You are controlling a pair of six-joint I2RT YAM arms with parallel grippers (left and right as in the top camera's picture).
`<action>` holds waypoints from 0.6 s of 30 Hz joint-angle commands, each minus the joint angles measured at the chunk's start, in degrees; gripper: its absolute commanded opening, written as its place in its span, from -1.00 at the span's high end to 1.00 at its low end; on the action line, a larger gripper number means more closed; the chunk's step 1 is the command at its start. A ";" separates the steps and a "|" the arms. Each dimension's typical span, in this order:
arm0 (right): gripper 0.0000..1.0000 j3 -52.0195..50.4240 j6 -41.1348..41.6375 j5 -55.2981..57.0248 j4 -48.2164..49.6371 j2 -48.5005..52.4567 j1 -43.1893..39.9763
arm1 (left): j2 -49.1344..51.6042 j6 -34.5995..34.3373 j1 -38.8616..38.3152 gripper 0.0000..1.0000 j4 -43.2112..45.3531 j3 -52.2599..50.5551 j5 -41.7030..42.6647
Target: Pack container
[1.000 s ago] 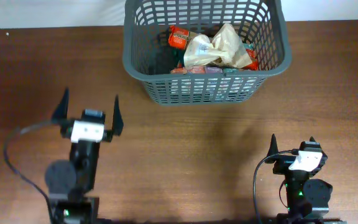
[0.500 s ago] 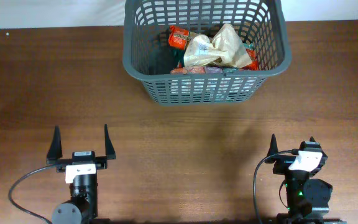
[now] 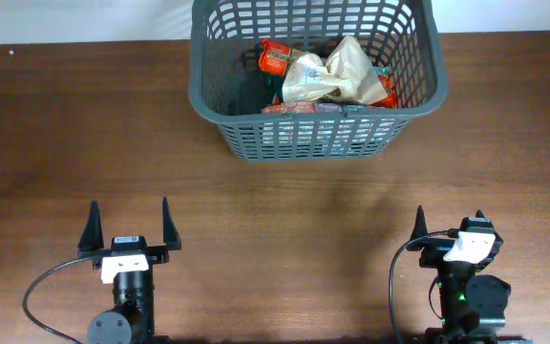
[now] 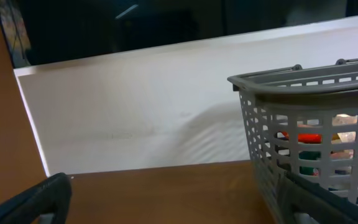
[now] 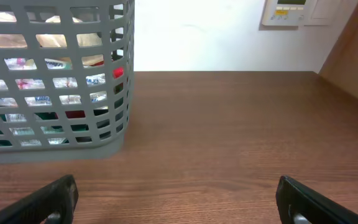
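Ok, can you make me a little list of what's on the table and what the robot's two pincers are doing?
basket: grey, upright, at the far side of the table
inside basket: crumpled cream bag on top, orange packet beside it, other packets lower down
left pincer: open, empty, apart from the basket
right pincer: open, empty, apart from the basket

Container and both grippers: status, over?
Left gripper open, empty. Right gripper open, empty. Container upright, packets inside. No obstacle seen.
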 commanded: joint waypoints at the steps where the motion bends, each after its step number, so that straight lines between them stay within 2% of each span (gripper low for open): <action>1: -0.98 -0.52 -0.04 0.66 0.04 -0.59 -0.07 | -0.66 -0.70 0.07 -0.99 -0.72 -0.85 0.37; 6: -0.98 -0.52 -0.04 0.68 0.04 -0.59 -0.07 | -0.66 -0.68 0.07 -0.99 -6.64 -0.85 0.35; 12: -0.98 -0.52 -0.04 0.68 0.04 -0.59 -0.07 | -0.66 -0.70 0.07 -0.98 -20.04 -0.85 0.37; 18: -0.98 -0.52 -0.04 0.68 0.04 -0.59 -0.07 | -0.28 -0.70 0.07 -0.99 -20.15 -0.85 0.39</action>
